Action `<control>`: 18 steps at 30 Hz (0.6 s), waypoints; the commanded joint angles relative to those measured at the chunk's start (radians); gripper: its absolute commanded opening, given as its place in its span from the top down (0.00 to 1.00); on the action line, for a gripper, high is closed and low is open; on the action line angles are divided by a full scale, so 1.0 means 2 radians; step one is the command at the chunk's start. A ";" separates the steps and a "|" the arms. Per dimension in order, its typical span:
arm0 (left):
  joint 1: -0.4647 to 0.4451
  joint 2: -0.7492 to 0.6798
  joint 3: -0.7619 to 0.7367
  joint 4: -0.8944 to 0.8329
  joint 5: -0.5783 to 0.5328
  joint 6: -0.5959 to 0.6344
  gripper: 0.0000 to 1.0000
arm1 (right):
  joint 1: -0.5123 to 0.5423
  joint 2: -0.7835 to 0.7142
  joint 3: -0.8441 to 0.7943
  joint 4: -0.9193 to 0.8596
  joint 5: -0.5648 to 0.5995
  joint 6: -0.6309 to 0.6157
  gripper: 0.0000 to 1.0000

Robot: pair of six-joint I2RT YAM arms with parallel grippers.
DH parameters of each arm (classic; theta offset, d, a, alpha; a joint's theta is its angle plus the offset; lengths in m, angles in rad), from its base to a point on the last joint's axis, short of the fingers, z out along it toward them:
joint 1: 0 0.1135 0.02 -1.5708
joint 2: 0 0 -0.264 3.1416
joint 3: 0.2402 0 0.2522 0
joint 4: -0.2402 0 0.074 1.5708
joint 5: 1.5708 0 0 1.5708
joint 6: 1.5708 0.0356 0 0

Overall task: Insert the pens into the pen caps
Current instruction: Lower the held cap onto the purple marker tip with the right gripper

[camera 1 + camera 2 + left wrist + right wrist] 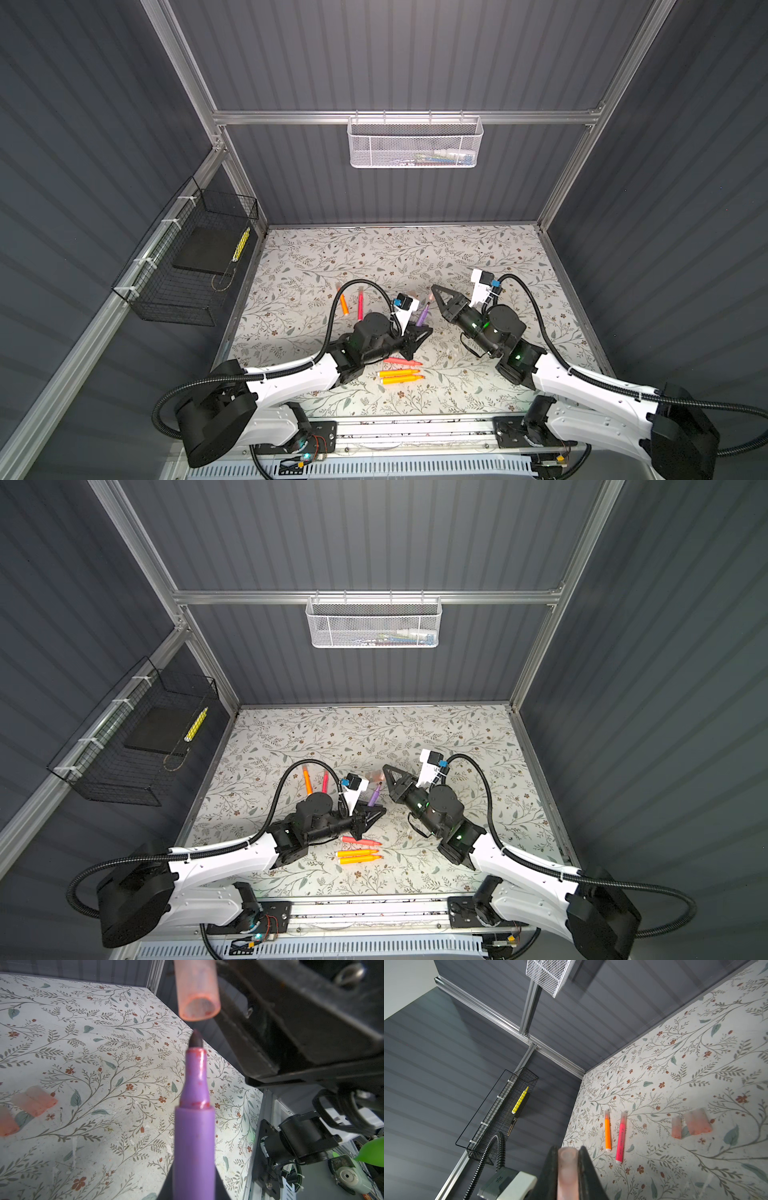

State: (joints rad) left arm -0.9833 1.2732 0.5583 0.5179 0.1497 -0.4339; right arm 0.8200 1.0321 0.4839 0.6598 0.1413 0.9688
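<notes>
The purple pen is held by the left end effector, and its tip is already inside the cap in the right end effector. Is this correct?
One part is wrong: the left wrist view shows the tip of the purple pen just short of the mouth of the cap, not inside. The left end effector does hold the pen, and the right end effector the cap.

Dark print runs along the barrel of the pink pen (pixel 621 1139) (too small and blurred to read); nothing else is legible.
</notes>
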 commanded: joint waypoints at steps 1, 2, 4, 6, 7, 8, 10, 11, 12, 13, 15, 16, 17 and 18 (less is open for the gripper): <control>-0.003 0.001 0.015 0.011 -0.006 0.011 1.00 | 0.005 0.004 -0.004 0.013 -0.003 0.002 1.00; -0.003 0.000 0.016 0.009 -0.010 0.011 1.00 | 0.006 0.005 -0.004 0.014 -0.004 0.002 1.00; -0.003 0.000 0.020 0.001 -0.020 0.010 1.00 | 0.008 0.009 -0.005 0.017 -0.004 0.002 1.00; -0.004 0.002 0.023 -0.001 -0.023 0.010 1.00 | 0.011 0.013 -0.006 0.021 -0.004 0.001 1.00; -0.003 0.002 0.024 0.000 -0.021 0.009 1.00 | 0.013 0.015 -0.005 0.023 -0.004 0.000 1.00; -0.003 0.002 0.025 0.001 -0.018 0.009 1.00 | 0.014 0.018 -0.006 0.024 -0.004 0.000 1.00; -0.004 0.003 0.024 0.006 -0.016 0.006 1.00 | 0.015 0.021 -0.006 0.027 -0.004 0.003 1.00; -0.003 0.002 0.024 0.007 -0.016 0.006 1.00 | 0.016 0.022 -0.008 0.029 -0.005 0.003 1.00; -0.003 0.002 0.023 0.008 -0.016 0.004 1.00 | 0.016 0.021 -0.009 0.031 -0.005 0.003 1.00; -0.003 0.001 0.022 0.009 -0.020 0.001 1.00 | 0.017 0.021 -0.009 0.032 -0.005 0.001 1.00; -0.003 -0.003 0.018 0.018 -0.020 -0.008 1.00 | 0.021 0.021 -0.010 0.034 -0.004 -0.003 1.00; -0.003 -0.006 0.018 0.022 -0.019 -0.012 1.00 | 0.023 0.021 -0.011 0.035 -0.005 -0.006 1.00; -0.002 -0.011 0.019 0.023 -0.017 -0.015 1.00 | 0.025 0.022 -0.013 0.041 -0.007 -0.010 1.00; -0.002 -0.014 0.019 0.023 -0.016 -0.017 1.00 | 0.026 0.022 -0.015 0.046 -0.010 -0.013 1.00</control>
State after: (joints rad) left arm -0.9829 1.2716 0.5751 0.5213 0.1154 -0.4484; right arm 0.8612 1.0706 0.4740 0.7132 0.1371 0.9642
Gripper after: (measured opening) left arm 0.165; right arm 0.163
